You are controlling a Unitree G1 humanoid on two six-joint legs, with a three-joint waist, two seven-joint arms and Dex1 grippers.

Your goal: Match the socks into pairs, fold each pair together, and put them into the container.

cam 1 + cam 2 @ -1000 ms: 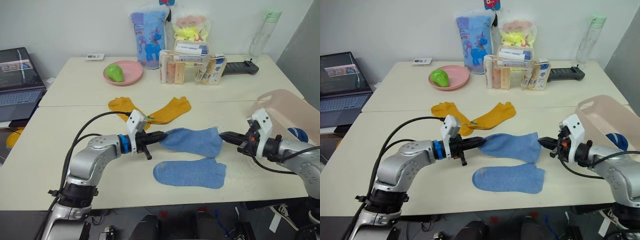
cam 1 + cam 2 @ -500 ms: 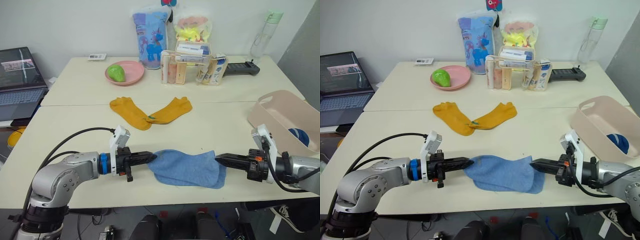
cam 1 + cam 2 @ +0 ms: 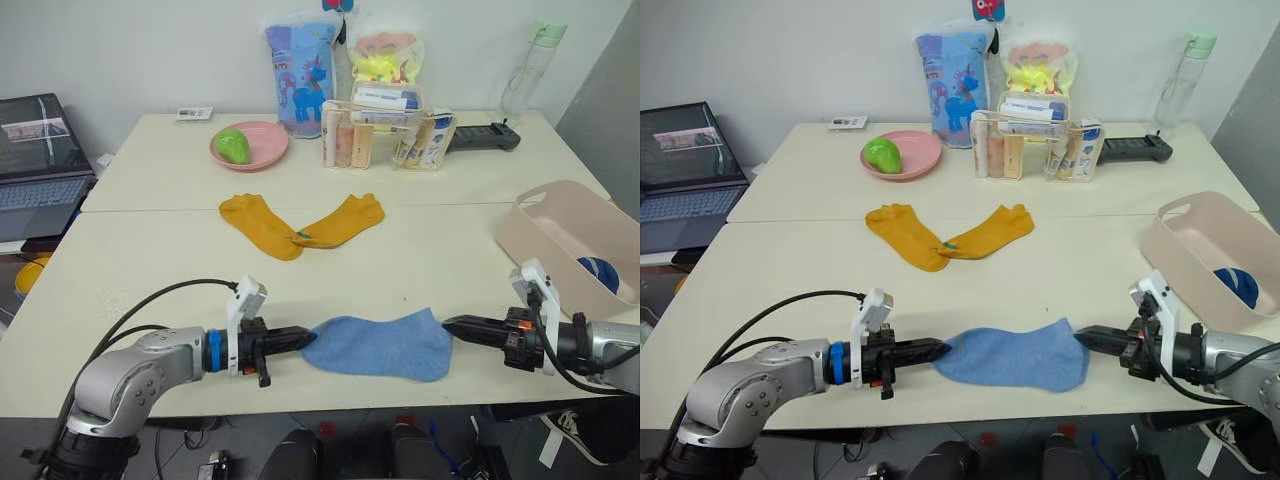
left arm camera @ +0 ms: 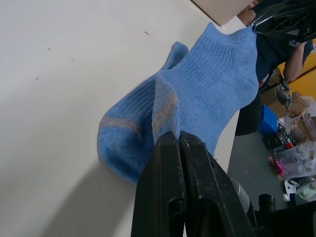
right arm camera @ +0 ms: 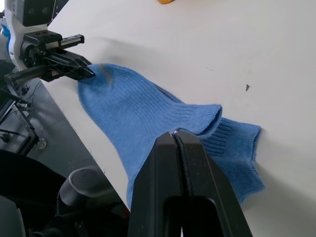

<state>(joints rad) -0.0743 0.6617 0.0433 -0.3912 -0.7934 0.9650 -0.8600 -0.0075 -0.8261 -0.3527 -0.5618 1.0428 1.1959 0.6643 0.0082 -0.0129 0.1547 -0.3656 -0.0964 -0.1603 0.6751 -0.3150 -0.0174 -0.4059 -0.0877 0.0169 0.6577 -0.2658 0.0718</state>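
Blue socks [image 3: 378, 347]: one held up above the other, at lower centre of the table [image 3: 150, 250]. Left gripper [image 3: 303, 339] pinches the toe end; right gripper [image 3: 449, 324] pinches the cuff end. Yellow socks [image 3: 298, 223]: mid-frame, toes touching. Bin [image 3: 560, 230]: right edge, a dark sock [image 3: 598, 271] inside.

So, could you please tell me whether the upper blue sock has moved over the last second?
Yes: the blue sock moved away from the yellow socks, toward the table's near edge, above its partner.
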